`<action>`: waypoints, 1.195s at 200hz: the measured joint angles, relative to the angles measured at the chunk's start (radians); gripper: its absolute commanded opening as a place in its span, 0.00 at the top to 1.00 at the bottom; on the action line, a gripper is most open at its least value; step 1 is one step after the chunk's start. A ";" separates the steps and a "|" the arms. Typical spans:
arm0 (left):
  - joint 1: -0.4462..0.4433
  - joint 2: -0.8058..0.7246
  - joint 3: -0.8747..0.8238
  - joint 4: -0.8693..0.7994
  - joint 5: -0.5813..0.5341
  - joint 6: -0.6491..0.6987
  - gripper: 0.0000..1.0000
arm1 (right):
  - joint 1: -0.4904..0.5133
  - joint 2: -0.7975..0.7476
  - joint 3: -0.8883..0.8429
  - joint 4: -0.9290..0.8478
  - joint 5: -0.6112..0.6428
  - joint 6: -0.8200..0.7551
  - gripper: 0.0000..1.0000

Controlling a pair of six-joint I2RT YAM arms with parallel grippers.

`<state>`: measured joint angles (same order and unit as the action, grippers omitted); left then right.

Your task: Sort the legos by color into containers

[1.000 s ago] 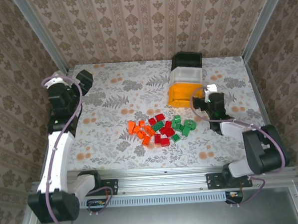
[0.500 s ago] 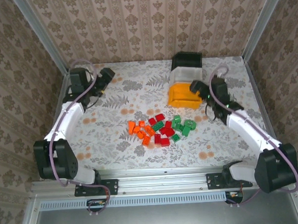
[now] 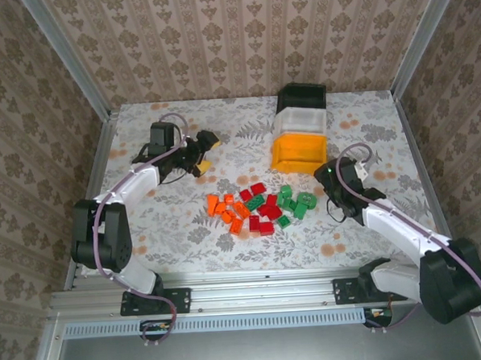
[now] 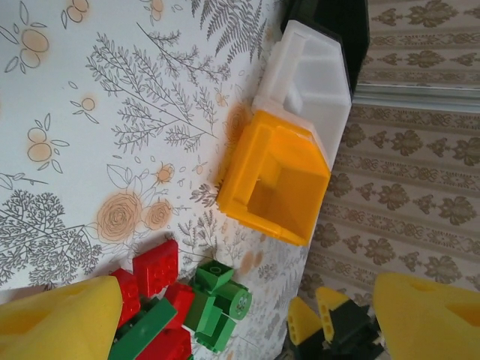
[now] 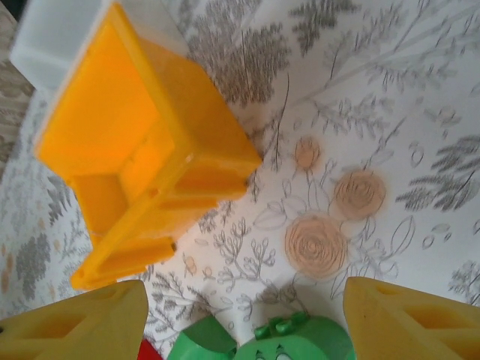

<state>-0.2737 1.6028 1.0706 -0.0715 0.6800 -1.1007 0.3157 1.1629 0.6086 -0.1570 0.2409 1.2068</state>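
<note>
Three bins were lined up touching one another near the far edge of the table (image 3: pixel 179 240), right of centre: the black bin (image 3: pixel 302 94) farthest, the white bin (image 3: pixel 302 122) next, the orange-yellow bin (image 3: pixel 297 153) nearest. The legos (image 3: pixel 258 207) were heaped at the table's middle, orange left, red central, green right. The left gripper (image 3: pixel 205 149) was held left of the bins, fingers spread, nothing between them. The right gripper (image 3: pixel 327 178) was held just beside the green bricks (image 5: pixel 262 341), fingers likewise apart. Those bricks were cut off in the right wrist view, so contact could not be told. The black bin's inside was largely hidden.
</note>
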 measured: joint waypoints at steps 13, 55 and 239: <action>0.000 0.000 0.000 0.000 0.010 0.000 0.10 | 0.024 0.056 0.045 -0.001 -0.002 0.009 0.24; 0.000 0.000 0.006 -0.011 0.024 0.001 0.10 | 0.048 0.262 0.225 0.031 -0.032 0.049 0.24; 0.014 0.011 0.029 -0.013 0.064 0.000 0.09 | 0.078 0.581 0.407 0.135 0.003 0.054 0.55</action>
<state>-0.2596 1.6142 1.0992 -0.0845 0.7444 -1.1004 0.3935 1.7435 1.0157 -0.0219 0.2440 1.2606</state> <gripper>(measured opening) 0.911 0.461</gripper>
